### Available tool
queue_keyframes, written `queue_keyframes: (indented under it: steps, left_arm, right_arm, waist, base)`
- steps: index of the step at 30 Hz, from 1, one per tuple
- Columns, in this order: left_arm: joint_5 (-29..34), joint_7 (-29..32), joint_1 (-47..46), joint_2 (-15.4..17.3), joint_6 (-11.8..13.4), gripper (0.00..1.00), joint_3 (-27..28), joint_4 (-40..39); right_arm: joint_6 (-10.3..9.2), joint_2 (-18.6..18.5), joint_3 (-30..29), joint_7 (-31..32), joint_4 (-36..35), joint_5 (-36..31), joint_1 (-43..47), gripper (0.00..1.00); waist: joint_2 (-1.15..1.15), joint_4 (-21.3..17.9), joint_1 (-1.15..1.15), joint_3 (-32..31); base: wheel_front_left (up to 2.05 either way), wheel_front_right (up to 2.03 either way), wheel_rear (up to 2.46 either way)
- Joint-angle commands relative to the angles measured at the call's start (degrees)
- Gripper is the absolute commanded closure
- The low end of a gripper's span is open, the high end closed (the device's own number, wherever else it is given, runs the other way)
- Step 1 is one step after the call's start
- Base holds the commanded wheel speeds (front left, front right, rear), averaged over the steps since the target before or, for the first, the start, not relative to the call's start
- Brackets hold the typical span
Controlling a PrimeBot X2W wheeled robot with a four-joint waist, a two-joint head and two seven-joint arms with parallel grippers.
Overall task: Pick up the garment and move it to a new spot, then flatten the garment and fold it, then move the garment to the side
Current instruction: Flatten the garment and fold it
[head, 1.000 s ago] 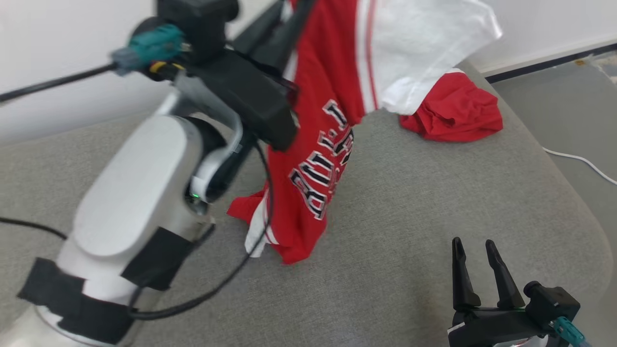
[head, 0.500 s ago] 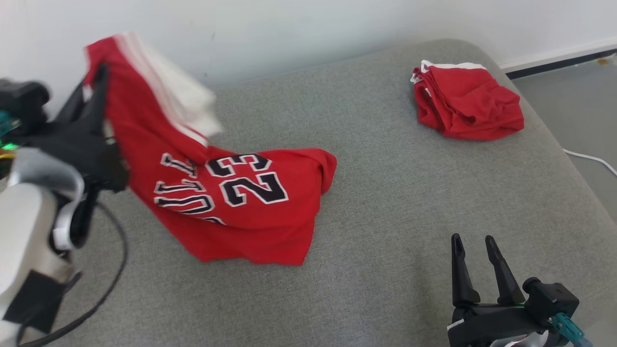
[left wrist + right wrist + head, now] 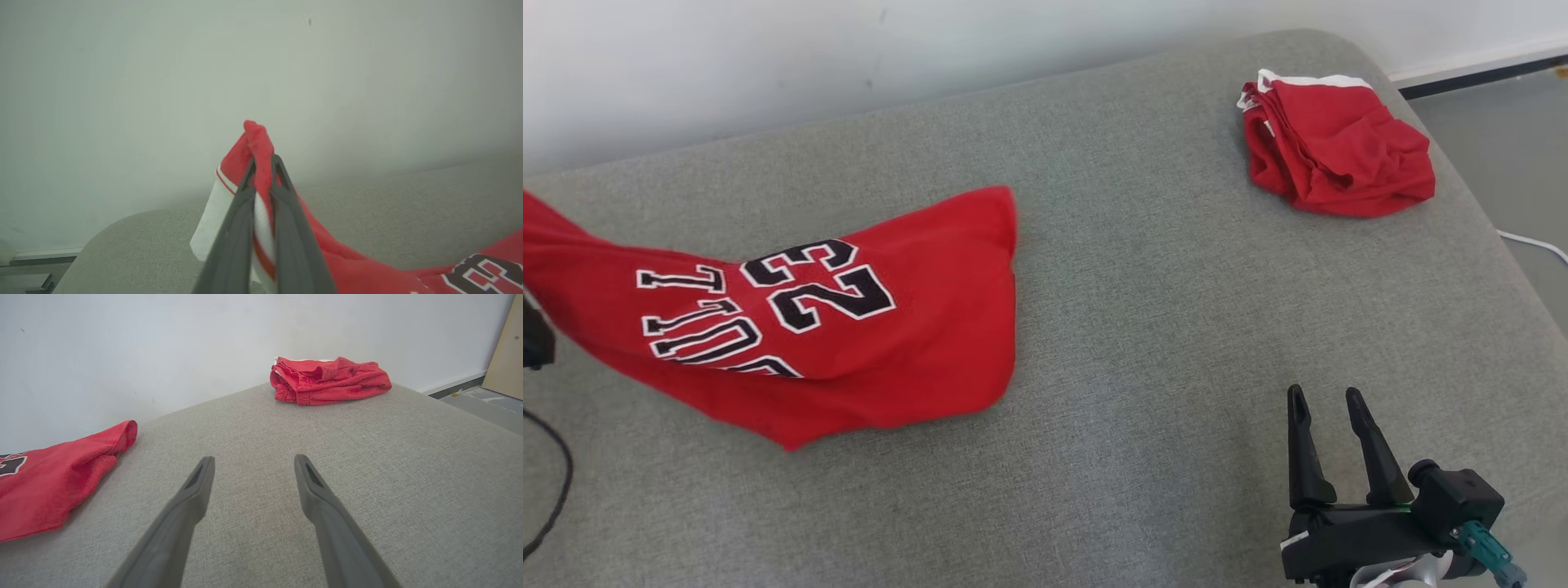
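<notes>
Fingers clamped on its white-trimmed edge, the left gripper [image 3: 263, 163] holds up one end of the red number-23 jersey [image 3: 849, 327], draped at frame left on the grey fabric cushion [image 3: 1176, 327]. It is best lowered while pulling outward, kept taut. The right gripper [image 3: 1327, 396], lower right, has its fingers apart and empty.

On the grey fabric cushion [image 3: 1176, 343], my red cloth jersey with printed numbers [image 3: 915, 327] lies at the left, its left end raised in my long-fingered dark left gripper [image 3: 264, 160]. A crumpled red cloth bundle [image 3: 1339, 155] sits at the back right, well apart. My dark right gripper [image 3: 1325, 394] hangs over the front right; a white wall [image 3: 768, 65] stands behind.
</notes>
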Motion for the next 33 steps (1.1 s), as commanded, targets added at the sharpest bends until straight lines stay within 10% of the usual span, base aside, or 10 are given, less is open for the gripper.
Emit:
queue_keyframes:
  steps: [1,8,9,10,11,33]
  left_arm:
    - [-0.5,-0.5,1.0,0.4,0.3,1.0,0.3,0.6]
    - [-0.8,-2.2,1.9,-0.6,-0.3,1.0,-0.2,3.9]
    - [-0.6,-2.7,1.6,-0.7,-0.3,0.78,-0.3,4.3]
    - [-0.2,-3.4,1.2,-0.9,-0.3,0.2,-0.5,4.6]
    - [0.0,-3.9,0.9,-1.2,-0.3,0.0,-0.6,4.8]
    - [6.0,-9.1,8.6,-5.9,1.9,0.0,4.9,-12.7]
  right_arm:
    - [-0.15,0.2,-0.1,0.0,-0.1,0.0,-0.3,0.0]
    - [-0.15,0.2,0.6,0.0,0.3,0.0,-1.1,0.0]
    - [-0.15,0.2,0.6,0.0,0.3,-0.1,-1.2,0.0]
    - [-0.15,0.2,0.6,0.0,0.3,-0.2,-1.2,0.0]
    - [-0.15,0.2,0.6,0.0,0.4,-0.3,-1.2,0.0]
    - [-0.15,0.2,-0.5,0.0,0.7,-1.6,1.5,0.0]
  waist:
    - [-0.01,0.1,0.0,0.4]
    - [-0.01,0.3,0.0,1.3]
    - [-0.01,0.4,0.0,1.3]
    - [-0.01,0.4,0.0,1.2]
    - [-0.01,0.6,0.0,1.0]
    - [-0.01,6.3,0.0,-4.7]
  base:
    - [0.0,0.0,0.0]
    - [0.0,0.0,0.0]
    - [0.0,0.0,0.0]
    - [0.0,0.0,0.0]
    - [0.0,0.0,0.0]
    - [0.0,0.0,0.0]
